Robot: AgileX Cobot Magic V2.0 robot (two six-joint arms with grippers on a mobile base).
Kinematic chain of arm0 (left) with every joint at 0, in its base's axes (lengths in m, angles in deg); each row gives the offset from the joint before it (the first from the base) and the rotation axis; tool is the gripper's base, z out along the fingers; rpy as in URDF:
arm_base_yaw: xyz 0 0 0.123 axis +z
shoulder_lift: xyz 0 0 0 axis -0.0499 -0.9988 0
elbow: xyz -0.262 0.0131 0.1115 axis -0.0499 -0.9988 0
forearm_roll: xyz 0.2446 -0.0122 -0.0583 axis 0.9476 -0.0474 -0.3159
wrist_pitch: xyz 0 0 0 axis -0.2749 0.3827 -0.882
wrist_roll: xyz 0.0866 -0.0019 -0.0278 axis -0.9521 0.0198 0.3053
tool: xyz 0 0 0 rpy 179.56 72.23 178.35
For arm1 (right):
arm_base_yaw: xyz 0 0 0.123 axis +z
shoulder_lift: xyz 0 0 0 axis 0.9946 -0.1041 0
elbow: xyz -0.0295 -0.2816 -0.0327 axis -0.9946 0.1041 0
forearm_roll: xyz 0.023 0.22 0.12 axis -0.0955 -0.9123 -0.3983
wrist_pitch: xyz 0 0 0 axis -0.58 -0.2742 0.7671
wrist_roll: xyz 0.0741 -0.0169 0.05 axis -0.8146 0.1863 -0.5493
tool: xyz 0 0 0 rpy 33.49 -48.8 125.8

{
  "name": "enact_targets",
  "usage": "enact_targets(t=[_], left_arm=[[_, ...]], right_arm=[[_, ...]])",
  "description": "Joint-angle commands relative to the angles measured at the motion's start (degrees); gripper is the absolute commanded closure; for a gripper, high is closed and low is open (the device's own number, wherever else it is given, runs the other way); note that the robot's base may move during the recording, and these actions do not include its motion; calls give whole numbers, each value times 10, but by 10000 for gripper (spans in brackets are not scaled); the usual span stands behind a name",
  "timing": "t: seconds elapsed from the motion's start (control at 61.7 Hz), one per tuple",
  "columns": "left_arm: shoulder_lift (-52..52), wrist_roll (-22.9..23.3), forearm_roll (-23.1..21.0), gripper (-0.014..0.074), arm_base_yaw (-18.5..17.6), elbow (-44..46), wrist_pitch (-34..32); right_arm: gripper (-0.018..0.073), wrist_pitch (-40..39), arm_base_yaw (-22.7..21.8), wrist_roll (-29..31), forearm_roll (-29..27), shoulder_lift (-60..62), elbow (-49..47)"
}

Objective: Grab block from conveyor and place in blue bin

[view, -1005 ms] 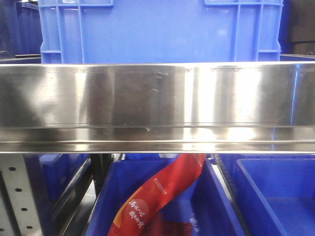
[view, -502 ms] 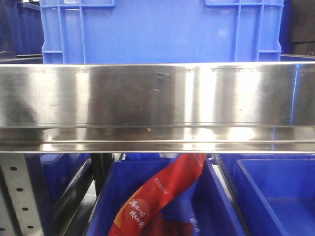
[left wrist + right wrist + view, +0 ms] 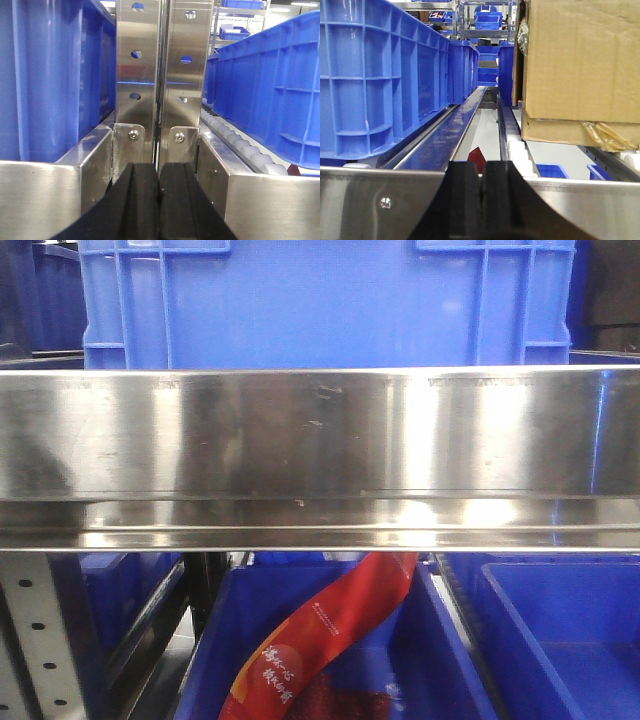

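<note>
The left gripper [image 3: 159, 202] sits with its two black fingers pressed together, nothing between them, pointing at a pair of perforated steel uprights [image 3: 159, 75] bolted to a steel cross rail [image 3: 55, 197]. A blue crate [image 3: 50, 75] stands on its left, and on its right another blue crate [image 3: 270, 95] rests on a line of white rollers [image 3: 240, 145]. The right gripper [image 3: 481, 200] is likewise closed and empty, resting just behind a steel rail [image 3: 380, 200]. Beyond it a shiny steel channel [image 3: 455, 125] runs away between a row of blue crates [image 3: 380, 75] and a cardboard box [image 3: 580, 65] on rollers. From the front, a broad stainless beam [image 3: 320, 455] fills the view, a blue crate [image 3: 330, 300] above it and blue bins [image 3: 570, 640] below, one holding a red packet [image 3: 330, 640] with white lettering. Neither the block nor the conveyor belt shows in any view.
</note>
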Motion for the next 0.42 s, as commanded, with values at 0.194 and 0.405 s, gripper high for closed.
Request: enact_targets(t=[0.194, 0.405], left_arm=[[3, -1, -3, 707, -1, 0, -10], [3, -1, -3, 707, -1, 0, -10]], right_arm=[[721, -12, -2, 0, 4, 2, 0], [721, -12, -2, 0, 4, 2, 0]])
